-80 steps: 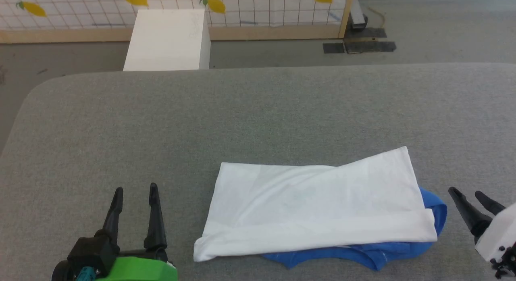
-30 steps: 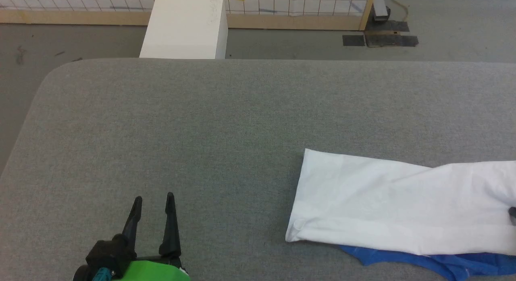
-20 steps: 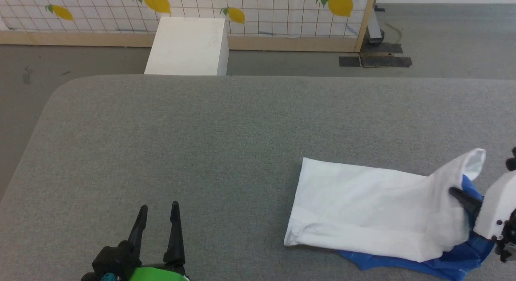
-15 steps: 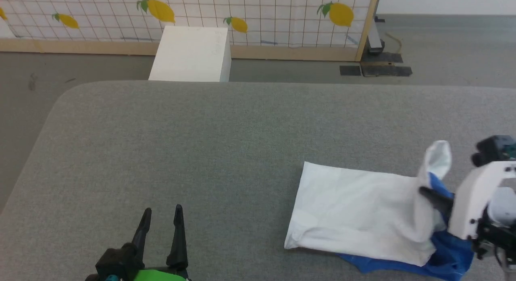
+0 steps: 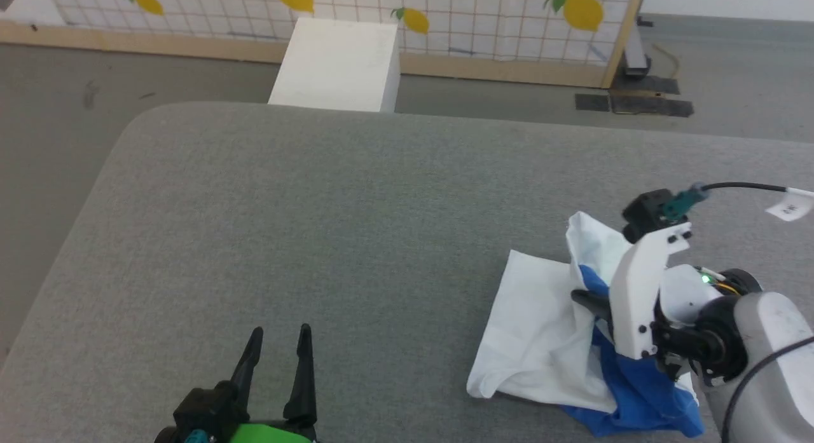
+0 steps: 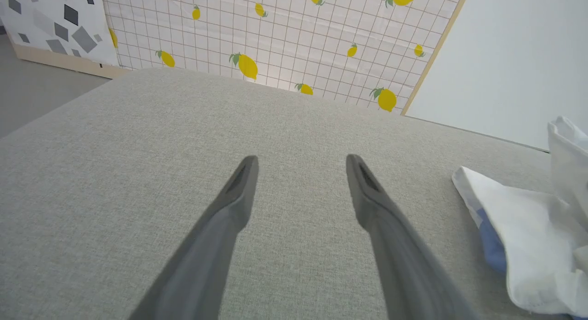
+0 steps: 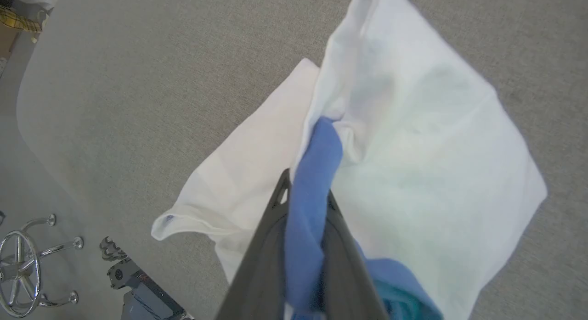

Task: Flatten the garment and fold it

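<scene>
Garment (image 5: 540, 341) lies bunched near the right end of the grey padded table (image 5: 318, 208), with part of its white body flat on the surface and blue cloth showing along the near side. One white end is lifted and turned back over the rest. The right gripper (image 5: 582, 298) is pinched narrow on a twist of blue fabric and holds that end raised. The left gripper (image 5: 280, 341) sits well apart to the left, low over bare table, fingers spread wide and holding nothing. Beyond the far edge a white box (image 5: 337, 65) stands on the floor before a lemon-print panel (image 5: 496, 17); its inside cannot be seen
</scene>
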Robot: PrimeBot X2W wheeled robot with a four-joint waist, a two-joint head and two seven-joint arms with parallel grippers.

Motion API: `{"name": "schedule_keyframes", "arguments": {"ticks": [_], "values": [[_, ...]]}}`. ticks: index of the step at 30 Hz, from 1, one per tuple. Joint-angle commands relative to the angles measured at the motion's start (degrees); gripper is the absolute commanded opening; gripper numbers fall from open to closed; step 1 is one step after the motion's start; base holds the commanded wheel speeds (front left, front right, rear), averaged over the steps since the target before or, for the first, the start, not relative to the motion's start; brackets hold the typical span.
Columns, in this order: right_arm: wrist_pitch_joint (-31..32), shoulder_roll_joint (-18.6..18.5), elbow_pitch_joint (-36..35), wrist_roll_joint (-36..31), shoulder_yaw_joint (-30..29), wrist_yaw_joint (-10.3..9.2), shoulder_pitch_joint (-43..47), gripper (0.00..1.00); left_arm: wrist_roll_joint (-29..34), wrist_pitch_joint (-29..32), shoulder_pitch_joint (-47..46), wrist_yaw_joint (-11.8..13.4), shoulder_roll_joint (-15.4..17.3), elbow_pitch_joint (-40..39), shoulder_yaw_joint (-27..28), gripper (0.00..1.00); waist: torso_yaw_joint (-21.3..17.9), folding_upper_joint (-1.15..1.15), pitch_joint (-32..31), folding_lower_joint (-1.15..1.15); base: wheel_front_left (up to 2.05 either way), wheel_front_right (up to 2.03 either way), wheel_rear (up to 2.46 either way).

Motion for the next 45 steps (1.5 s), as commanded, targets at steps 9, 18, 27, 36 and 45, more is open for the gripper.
{"name": "schedule_keyframes", "arguments": {"ticks": [9,18,27,36,45], "values": [[-0.8,0.9,7.3,-2.2,5.9,-0.08,-4.7,0.0,0.1,-0.3,-3.2,-1.1,-1.3,1.8,-1.2,1.0,5.4,0.0,3.7,0.0,0.0,0.0,0.0],[4.1,0.8,14.1,-6.7,7.4,-0.08,-5.5,0.15,-0.1,-0.3,-5.7,-1.8,-2.4,3.2,-2.6,1.0,8.6,0.0,6.0,0.0,0.0,0.0,0.0],[4.1,2.5,10.0,-3.6,6.2,-0.08,-7.2,1.0,0.1,-0.3,-5.3,-2.0,-2.7,4.0,-1.5,1.0,5.3,0.0,3.3,0.0,0.0,0.0,0.0],[-12.4,1.4,-2.6,-2.8,-3.0,-0.08,-2.9,1.0,0.9,-0.3,-3.3,-1.9,-2.1,2.8,0.5,1.0,-0.4,0.0,0.4,0.0,0.0,0.0,0.0],[-21.6,4.5,-10.3,-4.5,-17.5,-0.08,12.7,1.0,1.1,-0.2,-1.4,-1.2,-1.2,0.8,1.6,1.0,-4.8,0.0,1.4,0.0,0.0,0.0,0.0]]}}
